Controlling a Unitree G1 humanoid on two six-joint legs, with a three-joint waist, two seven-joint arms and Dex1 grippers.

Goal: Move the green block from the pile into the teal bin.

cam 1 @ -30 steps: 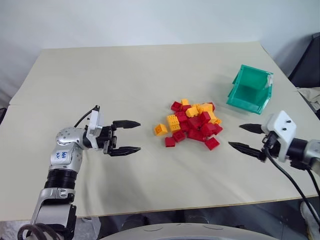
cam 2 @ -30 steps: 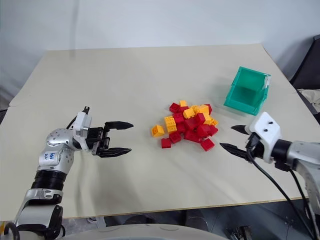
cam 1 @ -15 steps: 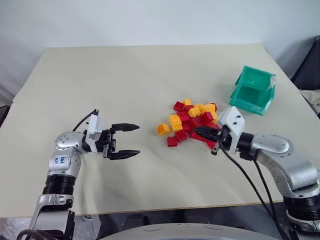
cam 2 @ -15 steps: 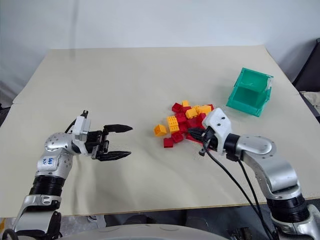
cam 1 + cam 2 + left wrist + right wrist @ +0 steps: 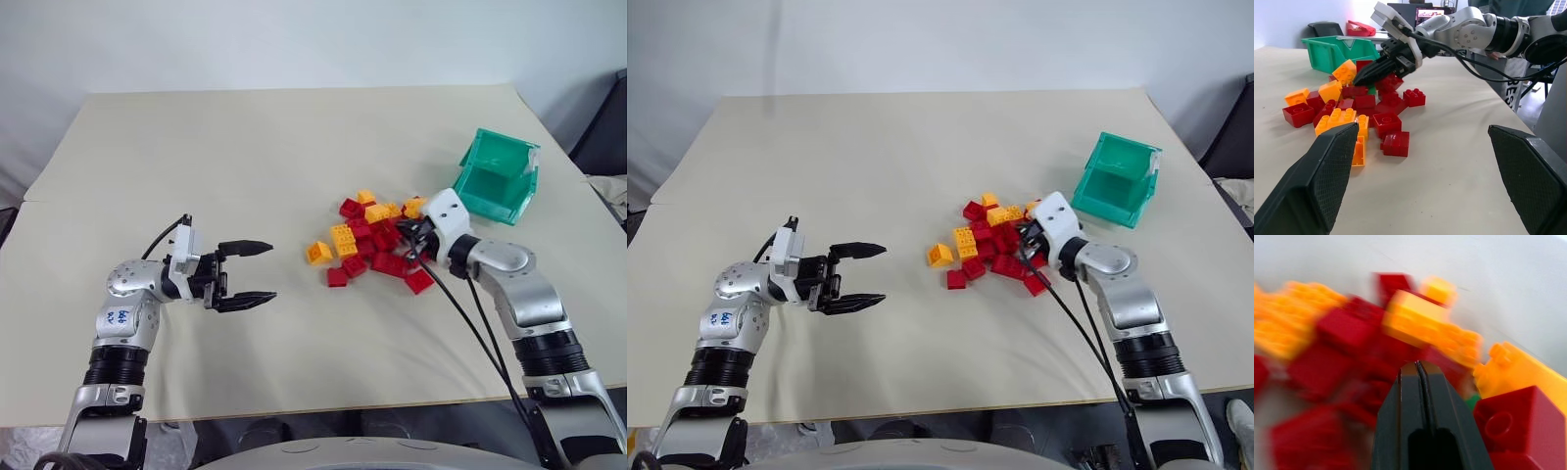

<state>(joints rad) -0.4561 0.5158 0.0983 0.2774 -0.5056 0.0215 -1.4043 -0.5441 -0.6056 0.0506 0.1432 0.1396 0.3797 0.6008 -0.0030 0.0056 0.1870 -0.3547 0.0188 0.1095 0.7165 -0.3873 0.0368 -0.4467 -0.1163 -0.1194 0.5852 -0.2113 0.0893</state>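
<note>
The pile [image 5: 375,240] of red and yellow-orange bricks lies right of the table's middle. A sliver of the green block [image 5: 1472,399] peeks out between a red and an orange brick, right beside my right fingers. My right gripper [image 5: 405,235] is shut with nothing in it, its tips pushed into the pile's right side. It also shows in the left wrist view, tips [image 5: 1358,81] down among the bricks. The teal bin [image 5: 500,176] stands tilted just beyond and right of the pile. My left gripper [image 5: 267,269] hovers open, well left of the pile, pointing toward it.
The cream table [image 5: 245,157] has wide bare room to the left and far side. Its front edge [image 5: 323,406] runs close below both arms. A dark object [image 5: 607,127] stands off the table's right edge.
My right arm swung in from the front right, its fingers went from open to shut, and its tips drove into the pile, nudging some bricks. The left gripper stayed put.
</note>
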